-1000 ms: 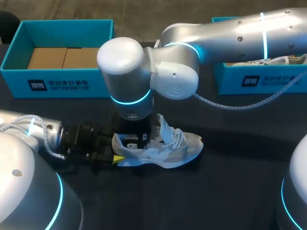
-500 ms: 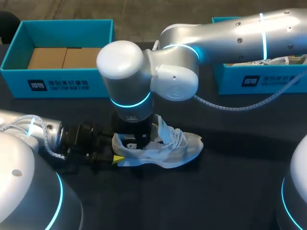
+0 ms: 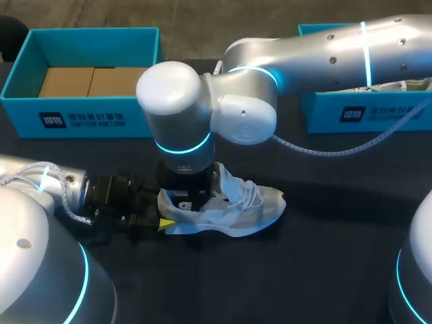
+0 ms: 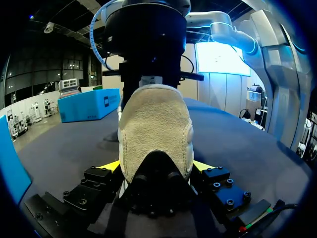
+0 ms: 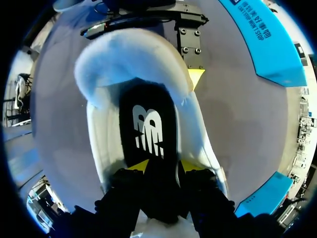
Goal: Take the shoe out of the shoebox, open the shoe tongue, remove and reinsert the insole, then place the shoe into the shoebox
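White mesh shoe (image 3: 229,209) lies on its sole on the dark table (image 3: 304,270), out of its box, near the front and well apart from the 2 blue shoeboxes, one at the far left (image 3: 88,115) and one at the far right (image 3: 364,111). The left gripper (image 4: 156,166) comes in low from the heel end and clamps the heel, 1 yellow tip on each side. The right gripper (image 5: 166,166) points straight down into the shoe's mouth, its tips set narrow and resting at the black insole (image 5: 148,126); whether it has actually pinched the insole I cannot tell. The tongue (image 3: 231,179) stands up beside the right wrist.

By my reading, the tongue is already open and the insole step is in hand, with the insole not yet out. Next the right arm needs a sure pinch on the insole edge, then a slow lift up and back along the shoe while the left arm keeps the heel pinned so the shoe does not rise with it
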Available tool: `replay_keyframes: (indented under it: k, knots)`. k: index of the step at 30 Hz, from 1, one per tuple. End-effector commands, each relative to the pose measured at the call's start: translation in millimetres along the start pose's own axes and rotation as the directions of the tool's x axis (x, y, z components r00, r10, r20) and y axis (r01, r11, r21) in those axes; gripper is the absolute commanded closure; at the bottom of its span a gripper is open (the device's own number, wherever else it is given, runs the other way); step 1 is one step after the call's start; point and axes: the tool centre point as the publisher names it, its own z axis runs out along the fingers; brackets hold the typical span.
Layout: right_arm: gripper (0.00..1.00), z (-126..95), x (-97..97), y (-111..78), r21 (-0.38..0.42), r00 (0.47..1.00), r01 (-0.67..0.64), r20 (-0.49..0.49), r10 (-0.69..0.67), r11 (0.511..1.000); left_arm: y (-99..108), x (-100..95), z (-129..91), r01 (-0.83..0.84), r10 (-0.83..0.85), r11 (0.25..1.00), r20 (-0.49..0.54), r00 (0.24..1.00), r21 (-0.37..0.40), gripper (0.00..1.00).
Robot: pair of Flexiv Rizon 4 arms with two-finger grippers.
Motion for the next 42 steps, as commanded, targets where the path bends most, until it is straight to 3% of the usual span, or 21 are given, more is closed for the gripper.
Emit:
replay_keyframes:
  k: [1,12,21,22,26,28,34,42]
  knots:
    - [0.62,8,-0.3,2.6,0.001,1.0,-0.004,0.001,0.004,1.0,0,0.2,-1,-0.001,0.001,1.0,-0.001,1.0,-0.001,1.0]
    - [0.59,26,2.8,7.4,-0.016,0.999,-0.01,-0.035,0.01,1.0,0,0.2,-1,-0.001,0.001,1.0,-0.001,1.0,-0.001,1.0]
    - [0.68,35,13.5,8.4,-0.012,0.994,0.016,-0.105,-0.018,1.0,0,0.2,-1,-0.001,0.001,1.0,-0.001,1.0,-0.001,1.0]
    - [0.7,37,15.2,8.2,-0.014,0.993,0.016,-0.116,-0.018,1.0,0,0.2,-1,-0.001,0.001,1.0,-0.001,1.0,-0.001,1.0]
    - [1.0,42,21.6,9.8,-0.019,0.989,0.013,-0.145,-0.015,1.0,0,0.2,-1,-0.001,0.001,1.0,-0.001,1.0,-0.001,1.0]
    - [1.0,43,23.2,9.7,-0.018,0.989,0.013,-0.148,-0.016,1.0,0,0.2,-1,-0.001,0.001,1.0,-0.001,1.0,-0.001,1.0]
    - [1.0,33,24.7,2.3,-0.016,0.989,0.005,-0.149,-0.007,1.0,0,0.2,-1,-0.001,0.001,1.0,-0.001,1.0,-0.001,1.0]
    - [1.0,-10,16.2,-18.7,-0.035,0.996,0.001,-0.091,-0.004,0.999,0,0.2,-1,-0.001,0.001,1.0,-0.001,1.0,-0.001,1.0]
